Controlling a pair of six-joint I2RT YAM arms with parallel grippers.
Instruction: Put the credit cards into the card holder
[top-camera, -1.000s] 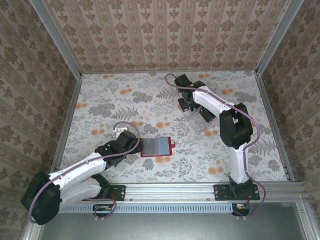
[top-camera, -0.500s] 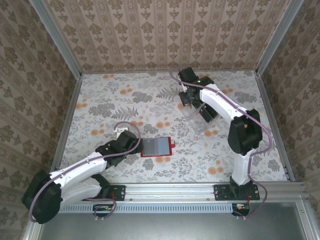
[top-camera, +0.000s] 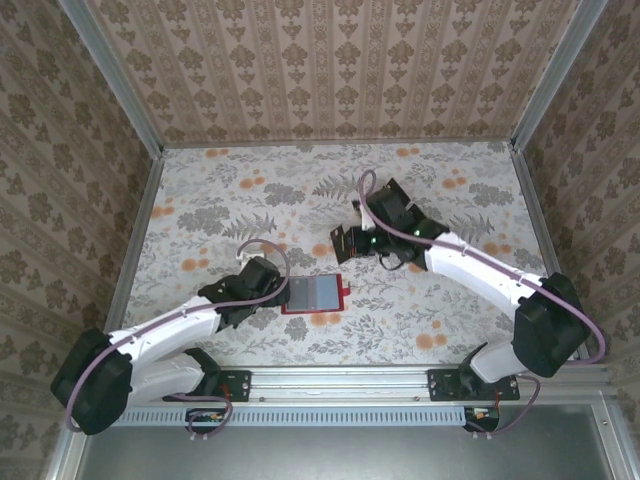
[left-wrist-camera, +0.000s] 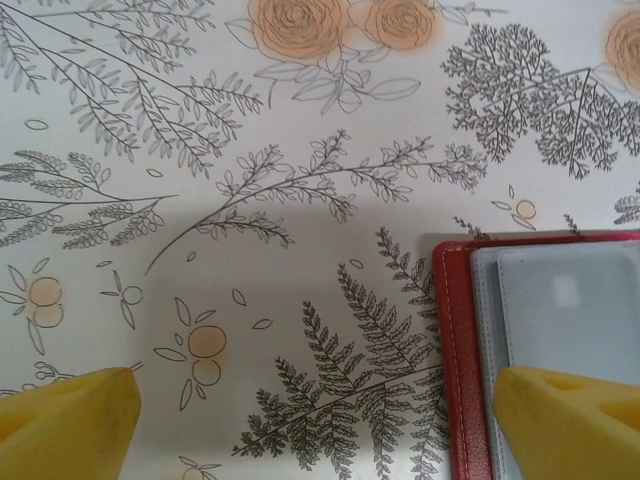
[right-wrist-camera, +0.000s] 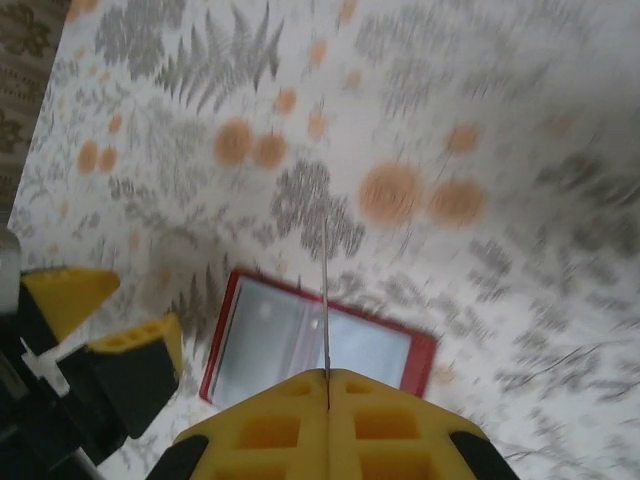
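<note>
Swinging in from the far right of the bench (top-camera: 230, 190), the right arm now reaches toward the middle. The right claw (top-camera: 350, 243) hangs near the far side of the card holder (top-camera: 315, 295), clenched on one dark credit card (top-camera: 342, 246). From the right wrist the card (right-wrist-camera: 325, 300) shows edge-on, a thin line standing out of the closed yellow fingers (right-wrist-camera: 300, 395) above the holder. The red card holder lies open and flat near the bench's middle, grey pockets up. The left claw (top-camera: 283, 292) stays released, jaws wide, at the holder's left edge, with one finger (left-wrist-camera: 570, 420) over the grey pocket and the other over bare floral bench. A faint pale mark on the pocket is too dim to read.
</note>
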